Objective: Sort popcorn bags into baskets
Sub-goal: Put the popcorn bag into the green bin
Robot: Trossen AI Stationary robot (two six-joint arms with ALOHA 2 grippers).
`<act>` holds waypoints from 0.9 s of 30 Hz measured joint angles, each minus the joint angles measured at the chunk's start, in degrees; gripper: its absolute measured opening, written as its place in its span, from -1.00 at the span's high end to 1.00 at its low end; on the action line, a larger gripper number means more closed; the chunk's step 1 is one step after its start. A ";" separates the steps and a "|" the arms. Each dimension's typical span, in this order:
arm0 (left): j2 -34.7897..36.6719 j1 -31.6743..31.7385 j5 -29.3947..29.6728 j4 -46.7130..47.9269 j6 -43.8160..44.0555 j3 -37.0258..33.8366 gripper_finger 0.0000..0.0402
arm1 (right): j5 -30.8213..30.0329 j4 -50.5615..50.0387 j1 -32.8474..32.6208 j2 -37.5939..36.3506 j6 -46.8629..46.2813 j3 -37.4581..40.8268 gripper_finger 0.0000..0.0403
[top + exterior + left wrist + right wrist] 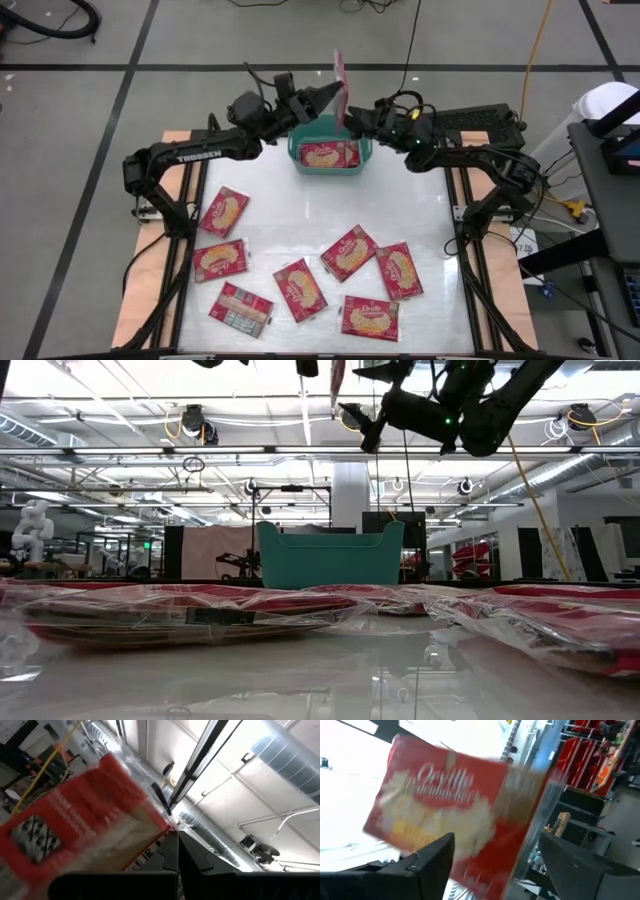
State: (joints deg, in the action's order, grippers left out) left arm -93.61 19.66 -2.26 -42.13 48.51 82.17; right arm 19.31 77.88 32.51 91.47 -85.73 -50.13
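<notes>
A red popcorn bag (340,82) stands on edge in the air above the teal basket (366,150), between my two grippers. My left gripper (328,98) is shut on it from the table's left. My right gripper (358,114) is open just right of the bag, and its spread fingers frame the bag's front (455,815) in the right wrist view. The left wrist view shows the bag's grey-white printed back (85,830). Another bag (331,153) lies flat in the basket. Several more bags (300,290) lie flat on the table's near half. My left gripper holds the raised popcorn bag at its lower edge (159,836), beside a dark finger (173,855). The fingers come roughly level from the table's left. The bag is lifted clear and stands upright above the basket. The second finger is shut against the first.
The basket (330,555) sits at the middle of the table's far edge. Loose bags are spread across the near half, from the left (224,212) to the right (398,270); one (241,308) shows its grey back. Bare white tabletop (300,205) lies between basket and bags.
</notes>
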 joint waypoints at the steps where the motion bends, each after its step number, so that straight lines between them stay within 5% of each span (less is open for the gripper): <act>1: -0.06 -0.29 0.22 -0.93 0.12 0.00 1.00 | 0.13 0.47 -0.17 0.45 -0.47 0.00 -0.43; 16: 0.05 -0.49 0.31 -2.30 1.19 0.04 1.00 | -2.83 10.56 -3.73 4.41 -7.98 -1.42 -0.40; 27: 0.13 -0.19 -1.57 -1.70 2.28 0.15 1.00 | -0.54 4.90 -3.71 4.47 -5.04 -5.70 -0.40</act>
State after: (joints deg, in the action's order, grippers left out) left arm -93.48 19.47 -3.84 -43.84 50.79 82.32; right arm 18.77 82.78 28.80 95.94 -90.77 -55.83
